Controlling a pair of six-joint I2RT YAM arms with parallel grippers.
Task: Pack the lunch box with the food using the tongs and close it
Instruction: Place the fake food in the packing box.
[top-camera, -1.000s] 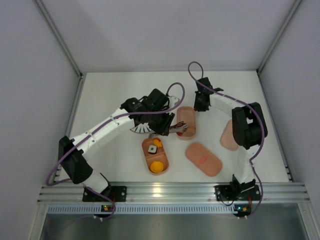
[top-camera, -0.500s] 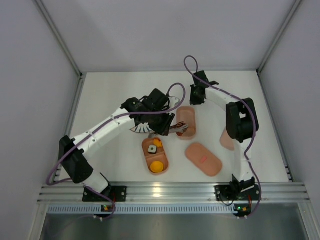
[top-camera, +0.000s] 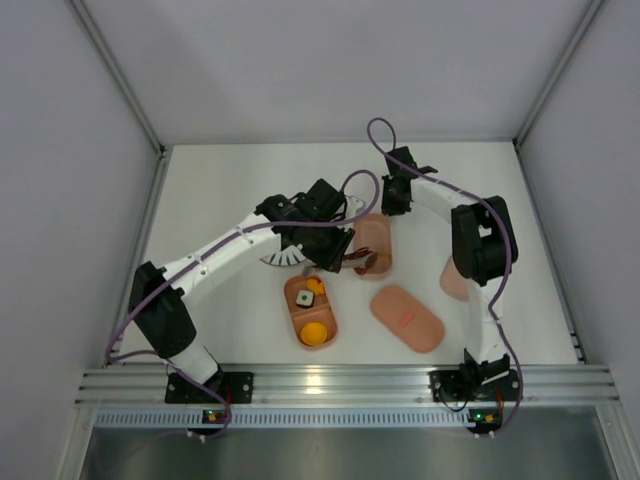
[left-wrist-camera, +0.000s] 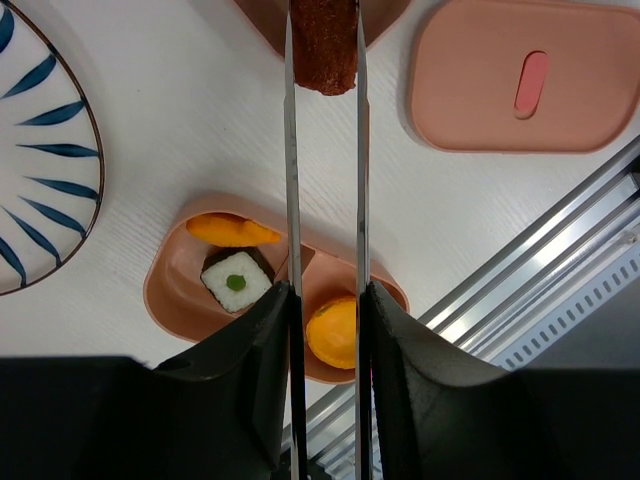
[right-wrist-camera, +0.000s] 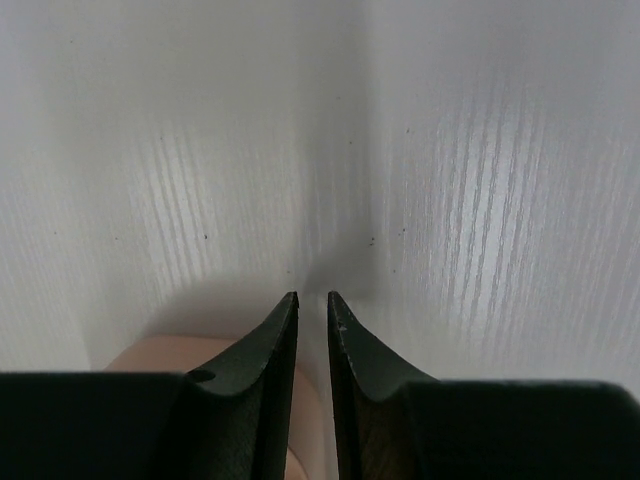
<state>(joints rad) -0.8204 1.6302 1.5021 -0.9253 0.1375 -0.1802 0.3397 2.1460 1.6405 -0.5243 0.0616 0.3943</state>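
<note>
My left gripper (left-wrist-camera: 327, 290) is shut on the slim metal tongs (left-wrist-camera: 291, 180). The tongs pinch a dark brown food piece (left-wrist-camera: 324, 45) above the near end of one lunch box tray (top-camera: 380, 235). The other tray (left-wrist-camera: 170, 290) lies under the tongs and holds a white square piece (left-wrist-camera: 236, 281) and two orange pieces (left-wrist-camera: 333, 332). The lid with a red mark (left-wrist-camera: 480, 90) lies flat to the right. At the first tray's far end, my right gripper (right-wrist-camera: 312, 296) has its jaws a thin slit apart, with the tray's pink rim (right-wrist-camera: 160, 355) running between them.
A white plate with dark radial stripes (left-wrist-camera: 40, 150) sits left of the trays, partly under my left arm. A second pink lid (top-camera: 452, 280) lies half hidden behind the right arm. An aluminium rail (top-camera: 340, 380) runs along the near edge, and grey walls enclose the table.
The right arm's elbow swung left and its gripper shifted slightly toward the far left. The left arm's lower links shifted right while the tongs stayed over the tray.
</note>
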